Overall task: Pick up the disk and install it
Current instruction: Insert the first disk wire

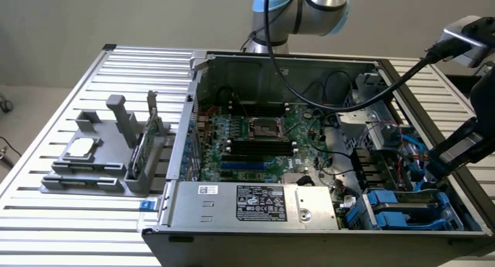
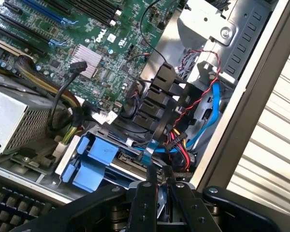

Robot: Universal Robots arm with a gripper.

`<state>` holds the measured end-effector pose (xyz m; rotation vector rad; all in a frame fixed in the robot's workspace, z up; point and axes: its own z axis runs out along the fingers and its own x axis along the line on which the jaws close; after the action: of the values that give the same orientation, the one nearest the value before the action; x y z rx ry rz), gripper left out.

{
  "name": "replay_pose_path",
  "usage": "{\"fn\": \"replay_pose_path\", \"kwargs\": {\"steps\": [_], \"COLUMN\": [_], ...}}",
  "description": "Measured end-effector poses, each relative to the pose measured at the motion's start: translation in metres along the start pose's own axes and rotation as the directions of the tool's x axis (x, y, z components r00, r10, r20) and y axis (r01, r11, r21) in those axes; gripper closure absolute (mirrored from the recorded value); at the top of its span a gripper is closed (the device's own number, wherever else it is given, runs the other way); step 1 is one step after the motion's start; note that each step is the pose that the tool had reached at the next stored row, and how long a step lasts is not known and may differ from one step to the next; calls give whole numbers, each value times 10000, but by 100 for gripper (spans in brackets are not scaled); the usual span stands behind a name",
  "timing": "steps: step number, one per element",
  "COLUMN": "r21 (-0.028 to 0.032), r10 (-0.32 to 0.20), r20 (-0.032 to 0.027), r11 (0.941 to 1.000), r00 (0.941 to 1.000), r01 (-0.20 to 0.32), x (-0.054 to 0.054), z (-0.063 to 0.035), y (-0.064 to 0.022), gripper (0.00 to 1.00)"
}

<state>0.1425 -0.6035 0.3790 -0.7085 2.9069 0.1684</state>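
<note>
Gripper (image 2: 159,170) close to blue carriers (image 2: 102,153) in the drive bay. Red/blue cables (image 2: 203,118) bunched beside it, motherboard (image 2: 87,43) and power supply (image 2: 14,121) further off.

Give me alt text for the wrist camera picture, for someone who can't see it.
The robot's hand hangs close to blue drive carriers inside an open computer case, beside tangled cables. The motherboard and meshed power supply lie beyond them.

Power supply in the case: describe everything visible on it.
The power supply is a silver-grey sheet-metal box lying flat inside the case, against its near wall in the exterior view, next to the motherboard. On top: a large dark label and a small white sticker. One side is perforated mesh; a cable bundle emerges beside it.
</note>
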Motion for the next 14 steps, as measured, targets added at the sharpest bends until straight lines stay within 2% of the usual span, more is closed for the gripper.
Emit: {"fn": "replay_pose_path", "kwargs": {"steps": [7,11,14], "r21": [-236,-290,-290], "r10": [61,242,475], "r20": [128,183,220], "r11": [9997,9993,9985], "r00": [9999,9995,9986], "r01": [-58,-236,-468], "x": [-14,-4,-1], "z": [-5,-5,-1], "y": [-96,-117,-122], "gripper": [81,81,81]}}
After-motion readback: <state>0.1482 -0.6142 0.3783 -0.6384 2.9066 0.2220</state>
